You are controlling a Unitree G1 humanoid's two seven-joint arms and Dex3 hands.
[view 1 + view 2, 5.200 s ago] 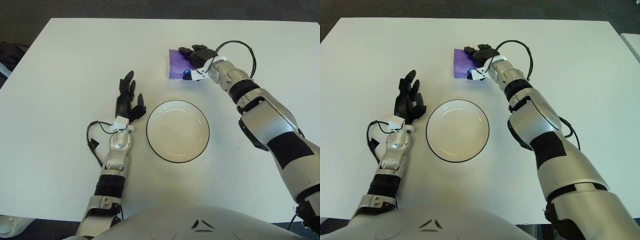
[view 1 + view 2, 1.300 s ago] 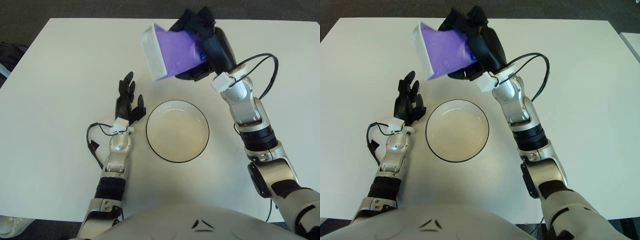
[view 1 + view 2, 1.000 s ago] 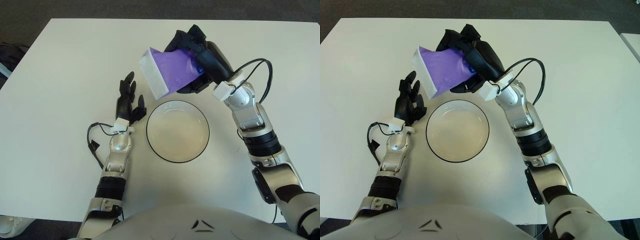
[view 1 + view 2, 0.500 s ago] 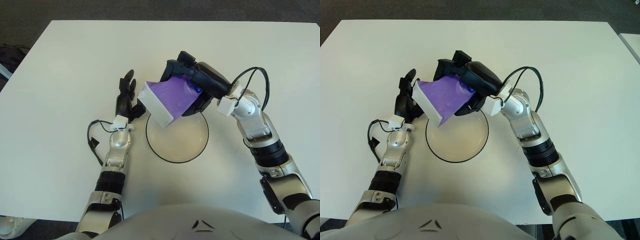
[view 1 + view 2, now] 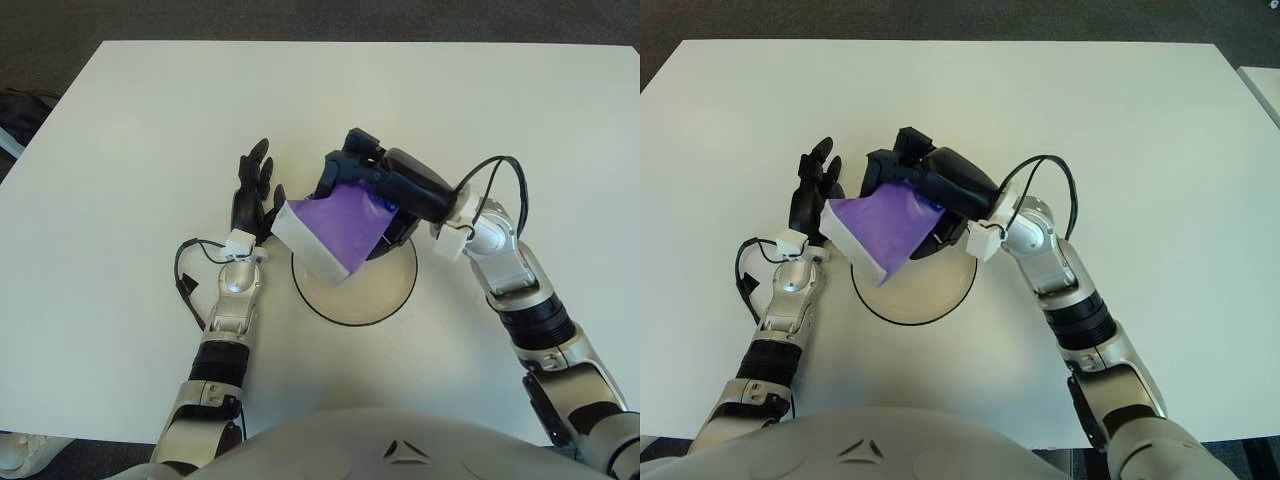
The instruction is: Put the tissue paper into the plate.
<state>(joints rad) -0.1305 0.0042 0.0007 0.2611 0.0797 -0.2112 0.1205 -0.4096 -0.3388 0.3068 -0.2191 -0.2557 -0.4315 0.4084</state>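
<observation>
Right hand (image 5: 385, 190) clamped on purple tissue pack (image 5: 335, 228) | tilted above plate (image 5: 385, 300), likely for release | left hand (image 5: 255, 195) open, left of plate

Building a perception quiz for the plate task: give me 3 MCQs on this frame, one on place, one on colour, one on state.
1. Where does the tissue pack show?
A. Flat on the table's far edge
B. Held over the plate's left part
C. Under the left hand

2. What colour is the plate's rim?
A. Black
B. Red
C. Gold

3. What is the right hand doing?
A. Open, holding nothing
B. Curled, holding nothing
C. Grasping the tissue pack

Answers:
1 B: the purple pack hangs tilted, overlapping the plate's left rim.
2 A: a thin dark line circles the white plate.
3 C: its dark fingers wrap the pack's upper end, while the left hand shows open beside the plate's left.
</observation>
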